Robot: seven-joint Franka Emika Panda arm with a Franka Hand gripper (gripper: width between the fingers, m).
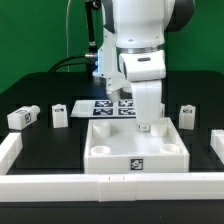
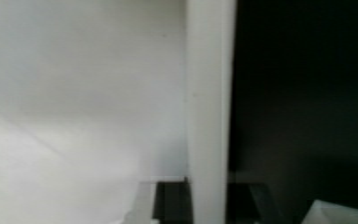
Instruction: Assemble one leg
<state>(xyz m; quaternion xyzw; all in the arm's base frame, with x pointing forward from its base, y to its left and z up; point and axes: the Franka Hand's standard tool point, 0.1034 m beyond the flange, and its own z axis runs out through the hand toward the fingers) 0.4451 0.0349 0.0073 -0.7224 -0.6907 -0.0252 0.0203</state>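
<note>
The large white square tray-like piece (image 1: pixel 135 148) with round sockets lies near the front rail. My gripper (image 1: pixel 146 126) is lowered onto its far rim, toward the exterior view's right. In the wrist view the fingers (image 2: pixel 172 206) stand on either side of the piece's upright white rim (image 2: pixel 208 100) and press against it, so the gripper is shut on that rim. Three legs, small white blocks with tags, lie loose on the black table: two at the exterior view's left (image 1: pixel 22 117) (image 1: pixel 61 115) and one at its right (image 1: pixel 187 113). None is held.
The marker board (image 1: pixel 108 106) lies behind the tray piece, partly hidden by the arm. A white rail (image 1: pixel 100 184) runs along the front, with white side rails at the left (image 1: pixel 8 150) and right (image 1: pixel 216 146). Cables hang at the back.
</note>
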